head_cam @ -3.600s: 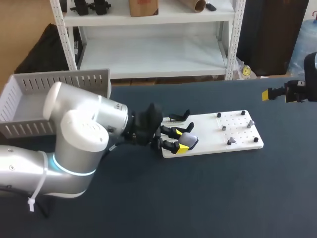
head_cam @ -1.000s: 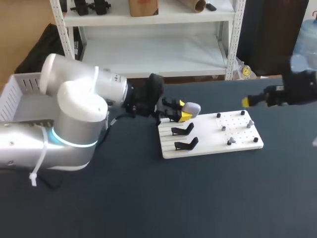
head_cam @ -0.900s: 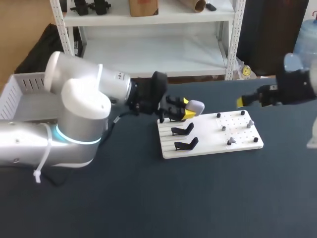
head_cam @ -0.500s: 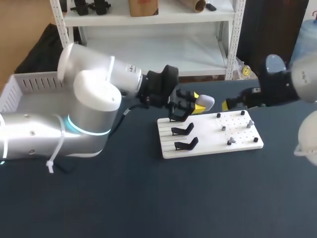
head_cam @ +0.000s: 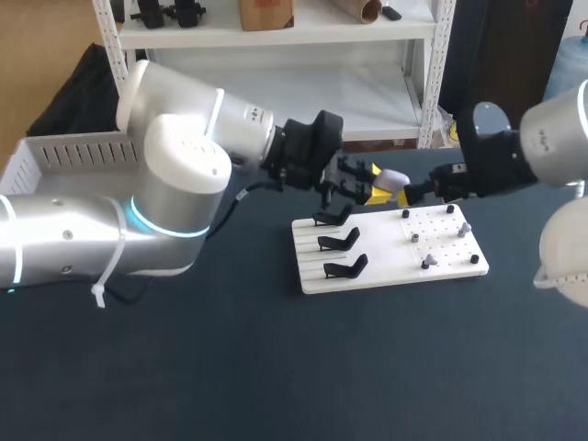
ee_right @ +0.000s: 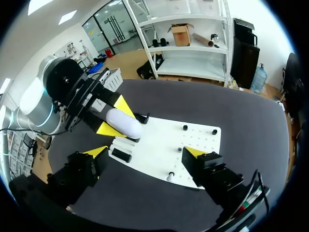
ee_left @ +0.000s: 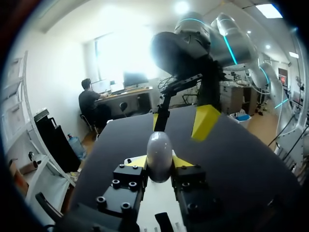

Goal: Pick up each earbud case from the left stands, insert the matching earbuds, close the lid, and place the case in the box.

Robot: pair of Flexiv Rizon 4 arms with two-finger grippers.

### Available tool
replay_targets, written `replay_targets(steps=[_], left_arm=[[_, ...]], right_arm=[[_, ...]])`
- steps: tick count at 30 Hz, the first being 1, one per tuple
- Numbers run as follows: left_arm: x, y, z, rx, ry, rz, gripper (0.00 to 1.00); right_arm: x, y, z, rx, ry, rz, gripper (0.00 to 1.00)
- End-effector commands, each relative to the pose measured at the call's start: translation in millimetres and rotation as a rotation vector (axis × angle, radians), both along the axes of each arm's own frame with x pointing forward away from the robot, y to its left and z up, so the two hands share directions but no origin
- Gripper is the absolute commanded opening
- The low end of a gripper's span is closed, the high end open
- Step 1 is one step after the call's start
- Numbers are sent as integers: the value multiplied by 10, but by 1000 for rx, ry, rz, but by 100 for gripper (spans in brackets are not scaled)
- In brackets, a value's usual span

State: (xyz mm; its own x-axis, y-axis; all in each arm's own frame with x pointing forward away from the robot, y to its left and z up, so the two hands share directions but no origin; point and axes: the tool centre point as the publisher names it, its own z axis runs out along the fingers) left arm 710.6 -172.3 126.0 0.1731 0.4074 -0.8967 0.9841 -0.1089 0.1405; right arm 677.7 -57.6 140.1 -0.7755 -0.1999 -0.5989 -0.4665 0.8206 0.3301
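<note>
So the left tool (ee_left: 159, 163) is clamped on the pale grey egg-shaped earbud case (ee_left: 159, 147), one yellow tip on each flank. It's holding the case in the air above the dark surface (head_cam: 276, 367), roughly over the 12 o'clock edge of the white pegboard plate (head_cam: 450, 253).

My guess at why it's up there: it's presenting the case so the other arm can get at it. The narrow end pokes out past the fingertips, which leaves that end free to work on. I can't make out a lid seam, so no idea whether it's open or closed.

The right tool (ee_right: 145, 153) sits just beside the case at its 3 o'clock. Its fingers are spread wide with nothing in them, and the case is straight ahead of it. That looks like a lineup for the lid or a handover.

The three black curved stands (head_cam: 338, 241) at the plate's 9 o'clock end are all bare. The small grey earbuds (head_cam: 427, 263) sit on pegs over the 3 o'clock half, right under where the right arm works, so that's handy. The grey slotted plastic box (head_cam: 64, 156) waits way over at the surface's 9 o'clock, well apart from all this, and I can't see what's inside it.
</note>
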Motion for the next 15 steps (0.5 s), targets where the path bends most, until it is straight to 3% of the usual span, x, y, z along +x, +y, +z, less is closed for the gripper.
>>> replay_targets(steps=[1,15], left_arm=[[-103,1,9,-10,-12,-1,0],[-309,26,-41,-18,-16,-15,0]], right_arm=[[62,27,-2,0,9,7,100],[122,-28,75,-23,-3,-6,100]])
